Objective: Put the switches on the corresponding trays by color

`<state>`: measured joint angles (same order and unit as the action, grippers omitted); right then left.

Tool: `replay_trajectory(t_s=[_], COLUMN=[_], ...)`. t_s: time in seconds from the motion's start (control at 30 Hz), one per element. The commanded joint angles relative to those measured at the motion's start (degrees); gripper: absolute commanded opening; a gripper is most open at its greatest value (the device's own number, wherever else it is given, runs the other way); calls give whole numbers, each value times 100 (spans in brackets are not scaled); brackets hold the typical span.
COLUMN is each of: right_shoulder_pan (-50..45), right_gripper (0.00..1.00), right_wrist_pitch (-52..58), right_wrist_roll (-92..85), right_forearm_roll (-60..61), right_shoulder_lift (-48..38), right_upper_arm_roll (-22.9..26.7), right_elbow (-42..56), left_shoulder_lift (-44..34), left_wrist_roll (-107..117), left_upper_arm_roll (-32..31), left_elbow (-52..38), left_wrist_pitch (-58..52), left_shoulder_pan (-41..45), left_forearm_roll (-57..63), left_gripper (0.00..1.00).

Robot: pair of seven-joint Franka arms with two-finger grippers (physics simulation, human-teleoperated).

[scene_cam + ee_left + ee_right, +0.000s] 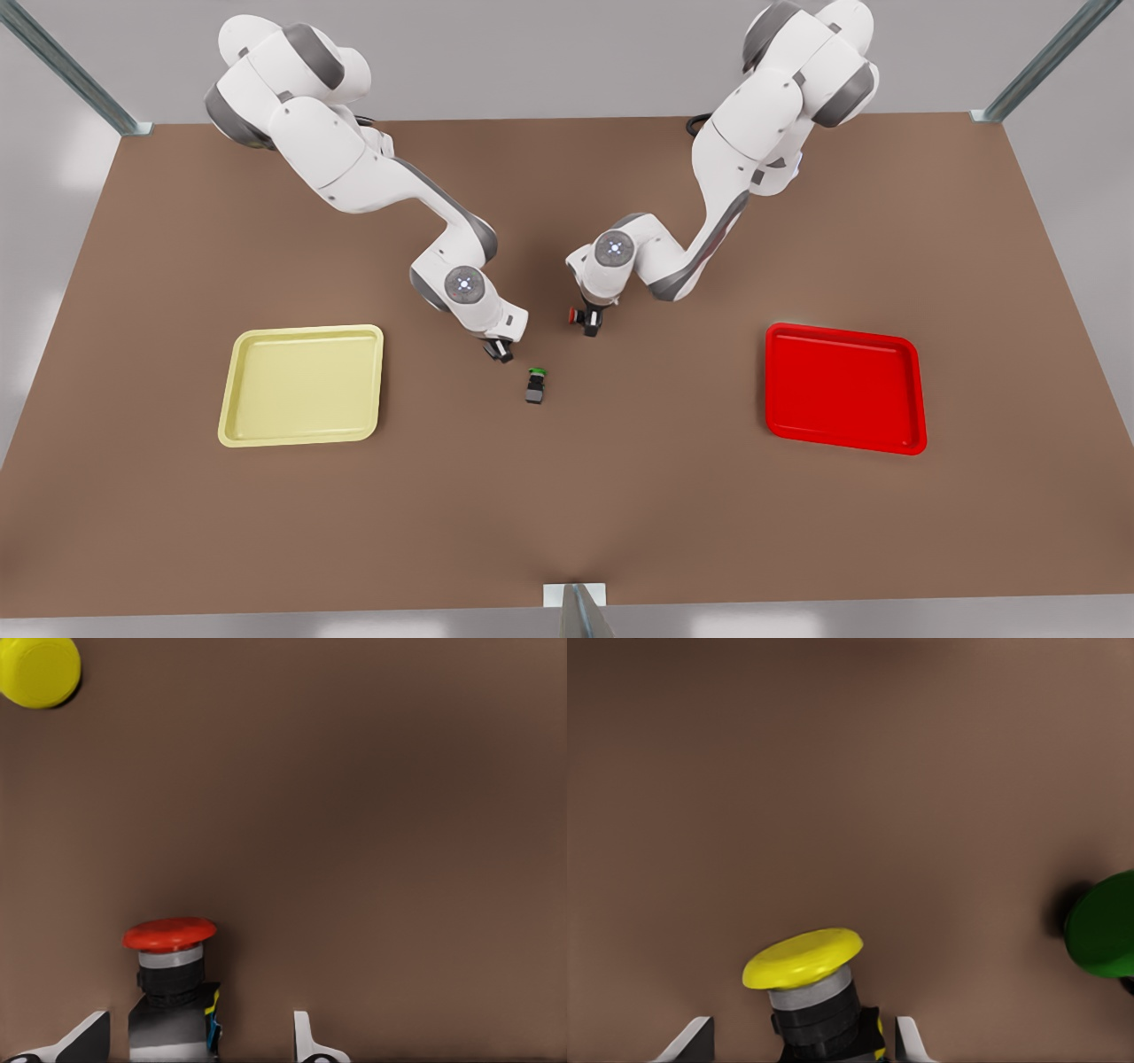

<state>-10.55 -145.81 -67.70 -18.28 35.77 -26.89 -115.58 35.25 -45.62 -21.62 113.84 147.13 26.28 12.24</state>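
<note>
Bench (620, 514) holds yellow tray (232, 390) and red tray (846, 390), both empty. Grasp step: left end effector (589, 326) spread around red switch (173, 983), right end effector (500, 351) spread around yellow switch (811, 979). Green switch (535, 385) idle. Next: pinch, lift, carry to matching trays.

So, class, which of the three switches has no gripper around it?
The green switch, alone on the table. The red switch sits between the left gripper's open fingers, the yellow switch between the right gripper's.

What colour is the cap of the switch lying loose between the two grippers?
Green cap on a dark body, clearest in the front view.
</note>
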Motion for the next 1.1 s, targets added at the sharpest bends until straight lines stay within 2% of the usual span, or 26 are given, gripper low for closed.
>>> replay_trajectory(t_s=[0.0, 0.13, 0.2, 0.4, 0.47, 0.53, 0.57, 0.6, 0.77, 0.8, 0.87, 1.07], right_shoulder_pan=[0, -9, -9, 0, 53, 220, 220, 228, 237, 237, 237, 228], right_gripper=[64, 64, 61, 62, 69, 84, 91, 94, 92, 90, 71, 65], right_wrist_pitch=[0, 0, 9, 18, 18, 18, 18, 18, 79, 88, 105, 132], right_wrist_roll=[2, 2, -7, -7, 11, 64, 72, 81, 72, 64, 55, 46], right_forearm_roll=[0, 0, 0, 0, 0, 0, 9, 9, 18, 9, 18, 18], right_shoulder_lift=[0, 35, 35, 53, 0, -140, -149, -149, -158, -158, -158, -88], right_upper_arm_roll=[0, 0, 0, 0, 0, 0, 0, 0, 0, 0, 0, 0], right_elbow=[0, 36, 36, 123, 123, 53, 44, 36, 35, 36, 36, 71], left_shoulder_lift=[0, 79, 105, 307, 334, 343, 351, 378, 501, 501, 562, 580], left_wrist_roll=[1, 124, 132, 168, 229, 264, 273, 299, 299, 299, 291, 282], left_upper_arm_roll=[0, -9, -9, -9, -9, -9, -9, -9, -9, -9, -9, 0], left_elbow=[-11, -257, -292, -450, -538, -547, -547, -547, -670, -670, -784, -846], left_wrist_pitch=[0, -457, -457, -440, -448, -422, -387, -378, -369, -369, -361, -334], left_shoulder_pan=[0, 18, 105, 132, 185, 229, 246, 246, 299, 299, 299, 290], left_forearm_roll=[86, 86, 86, 95, 86, 86, 95, 95, 95, 95, 95, 104], left_gripper=[100, 100, 100, 100, 100, 100, 98, 91, 91, 91, 91, 91])
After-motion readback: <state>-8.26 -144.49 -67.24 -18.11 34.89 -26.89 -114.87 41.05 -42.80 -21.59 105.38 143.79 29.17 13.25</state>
